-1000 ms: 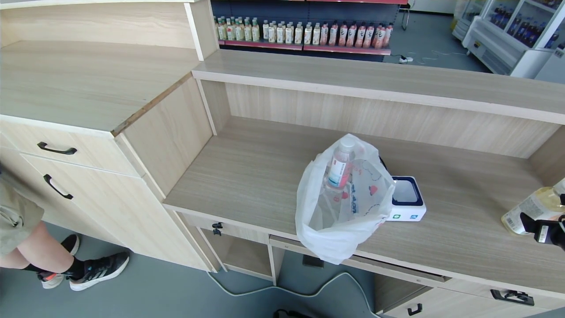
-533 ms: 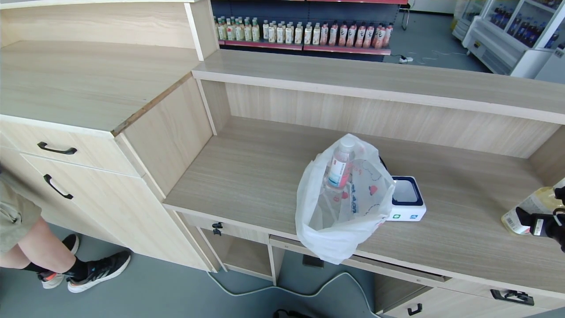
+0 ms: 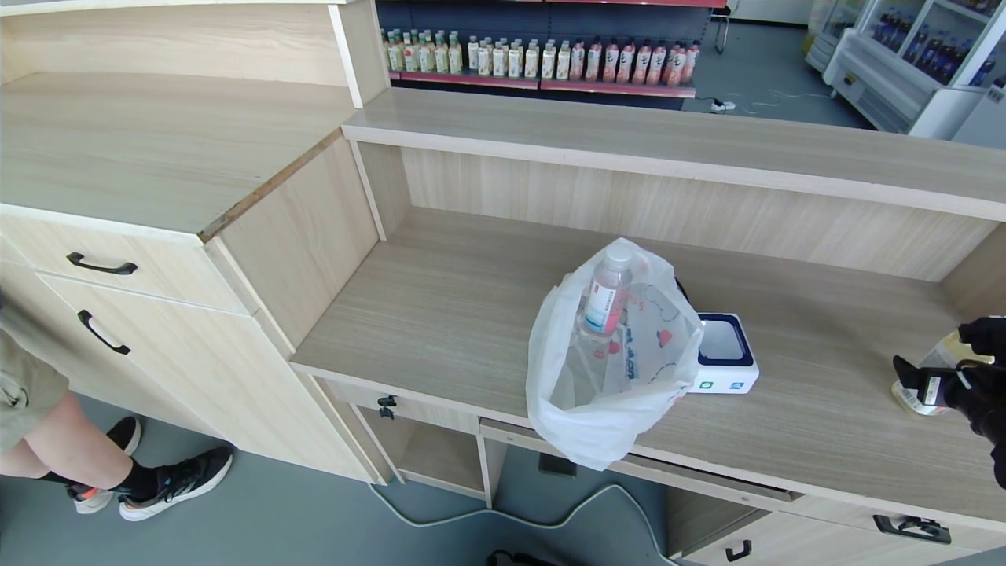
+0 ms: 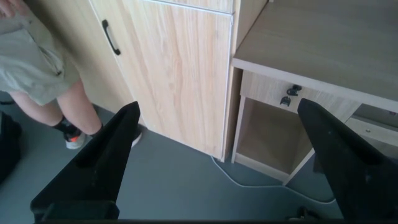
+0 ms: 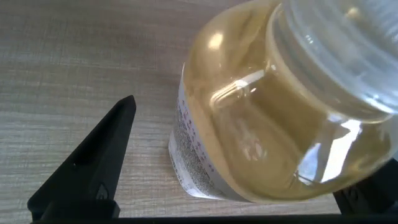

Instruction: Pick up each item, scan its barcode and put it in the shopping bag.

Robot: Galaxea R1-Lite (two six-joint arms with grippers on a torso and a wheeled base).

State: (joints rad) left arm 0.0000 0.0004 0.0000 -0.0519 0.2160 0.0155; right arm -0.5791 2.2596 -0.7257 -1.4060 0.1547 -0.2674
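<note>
Right gripper spread around a bottle at the counter's right end.
The right gripper [image 3: 937, 351] is released, its 2 fingers either side of a bottle of yellow liquid [image 3: 949, 350] resting on the counter [image 3: 825, 409], with 1 finger clearly apart from it. Well to the left stands the white shopping bag [image 3: 605, 385] with 1 pink-labelled bottle [image 3: 607, 295] upright inside. A scanner [image 3: 727, 354] sits against the bag's right side. The left gripper [image 4: 217, 162] hangs spread wide above the floor.

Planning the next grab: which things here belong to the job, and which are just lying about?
Job: yellow bottle, right gripper, scanner, bag, bagged bottle.
Lying about: shelf drinks, floor cable, fridges.
</note>
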